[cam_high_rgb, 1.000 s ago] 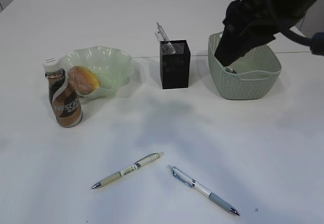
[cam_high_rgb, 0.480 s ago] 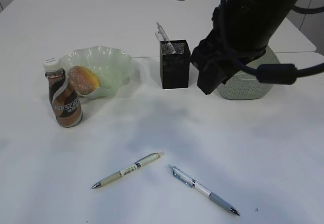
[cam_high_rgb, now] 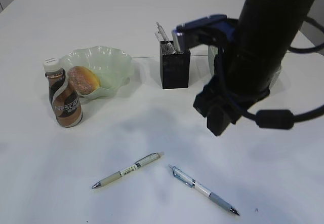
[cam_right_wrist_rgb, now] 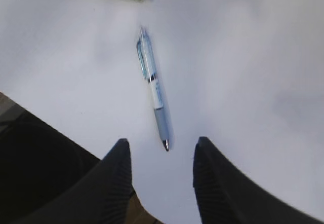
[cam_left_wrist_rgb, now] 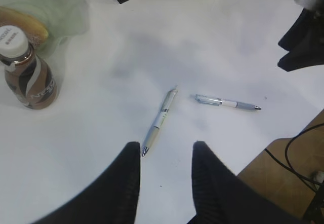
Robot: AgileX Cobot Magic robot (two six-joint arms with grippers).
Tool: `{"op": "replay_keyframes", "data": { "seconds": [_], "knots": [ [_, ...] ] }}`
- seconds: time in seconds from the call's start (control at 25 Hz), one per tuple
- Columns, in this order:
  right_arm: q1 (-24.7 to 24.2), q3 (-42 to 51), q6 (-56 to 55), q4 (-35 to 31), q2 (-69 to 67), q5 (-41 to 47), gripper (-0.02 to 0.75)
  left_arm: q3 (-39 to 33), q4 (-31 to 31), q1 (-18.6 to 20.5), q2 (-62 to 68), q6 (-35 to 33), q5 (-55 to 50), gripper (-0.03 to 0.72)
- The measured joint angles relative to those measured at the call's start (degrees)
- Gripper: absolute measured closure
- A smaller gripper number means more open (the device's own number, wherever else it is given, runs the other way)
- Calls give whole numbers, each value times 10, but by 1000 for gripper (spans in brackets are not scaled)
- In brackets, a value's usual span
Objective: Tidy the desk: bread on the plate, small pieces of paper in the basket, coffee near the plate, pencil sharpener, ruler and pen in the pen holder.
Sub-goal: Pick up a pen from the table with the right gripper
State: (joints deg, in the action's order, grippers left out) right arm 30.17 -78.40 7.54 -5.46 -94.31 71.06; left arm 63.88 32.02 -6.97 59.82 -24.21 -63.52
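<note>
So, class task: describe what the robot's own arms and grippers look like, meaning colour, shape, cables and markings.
The right arm is a thick matte black tube with a blue-and-grey block near its wrist and a black ribbed cable looping round it. Both the left gripper and the right gripper have two broad black fingers with finely ribbed inner faces and angular tips. No markings are visible.

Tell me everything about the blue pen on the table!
The blue pen is a slim click pen with a clear bluish top half and clip, a white middle band, a grey-blue grip and a metal tip. It lies flat on the white table, touching nothing, just right of the pale green pen. The right gripper hangs open above it.
</note>
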Motion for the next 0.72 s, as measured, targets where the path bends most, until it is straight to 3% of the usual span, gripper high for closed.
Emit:
{"op": "replay_keyframes", "data": {
  "seconds": [0.16,0.56,0.72],
  "knots": [
    [0,48,0,4,0,-1,404,0,0,0,0,0,-1,449],
    [1,57,-4,0,-7,-12,404,0,0,0,0,0,-14,449],
    [41,57,-4,3,-32,-24,404,0,0,0,0,0,-17,449]
  ]
}}
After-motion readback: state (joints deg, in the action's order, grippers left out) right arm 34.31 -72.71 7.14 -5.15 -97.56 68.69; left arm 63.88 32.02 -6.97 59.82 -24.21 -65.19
